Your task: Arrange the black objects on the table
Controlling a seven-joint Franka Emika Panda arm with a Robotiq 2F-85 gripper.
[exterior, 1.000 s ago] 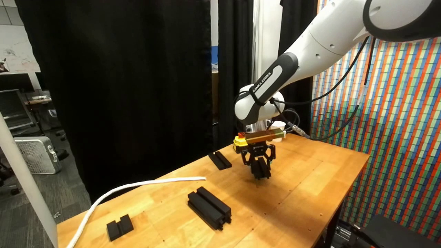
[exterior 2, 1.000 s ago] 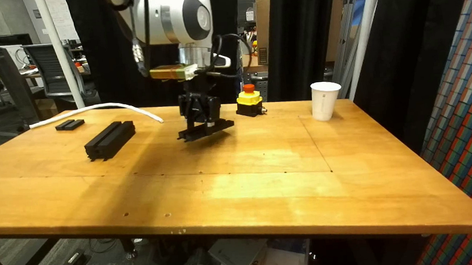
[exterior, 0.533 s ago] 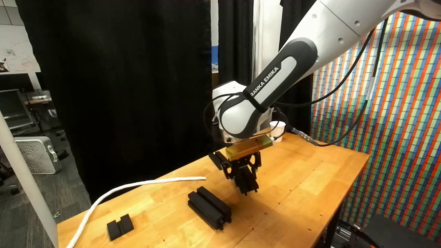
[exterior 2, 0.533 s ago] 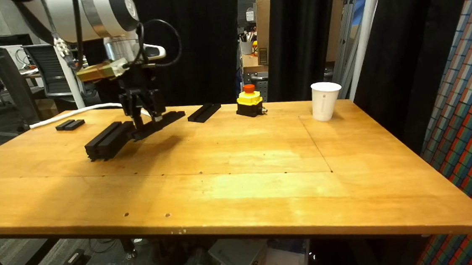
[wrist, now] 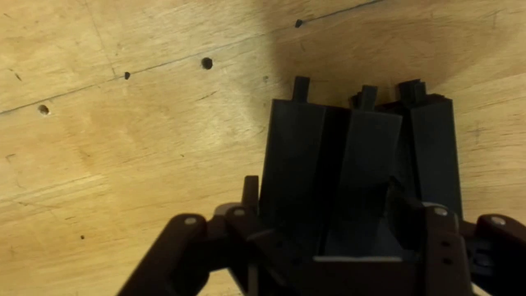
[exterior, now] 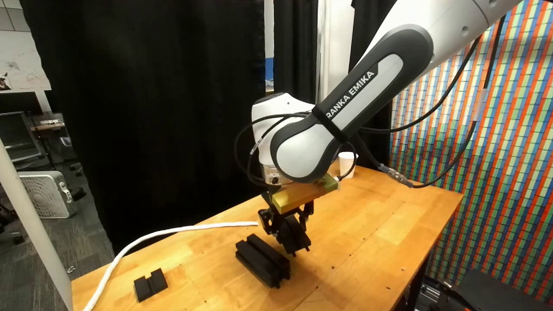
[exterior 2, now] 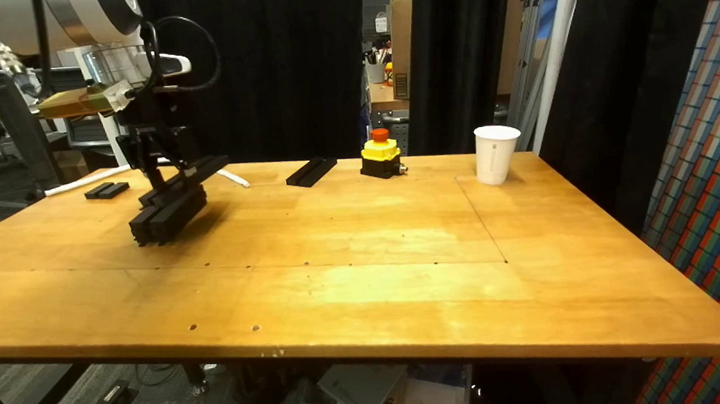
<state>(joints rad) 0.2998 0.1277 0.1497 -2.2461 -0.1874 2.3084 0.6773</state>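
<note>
My gripper [exterior: 288, 233] is shut on the long black bar [exterior: 298, 237] and holds it above the table [exterior: 367, 242]. In the wrist view, the bar [wrist: 294, 152] lies between the fingers, with two prongs at its far end. The medium grooved block [exterior: 259, 259] rests on the table just beside and below the held bar; it also shows in the wrist view [wrist: 437, 152]. The small black block [exterior 2: 106, 190] lies near the white cable. The flat black slab [exterior 2: 311, 172] lies at the table's back edge; the arm mostly hides it in an exterior view.
A white cable [exterior: 181, 229] lies along the table's edge. The red-and-yellow button [exterior 2: 381, 152] stands beside the flat slab. A white paper cup [exterior 2: 495, 153] stands near a corner. A black curtain [exterior: 151, 108] hangs along one table edge.
The gripper has carried the held bar away from the button and cup to the grooved block, slowing in the last half second. The pieces on the table have not moved.
</note>
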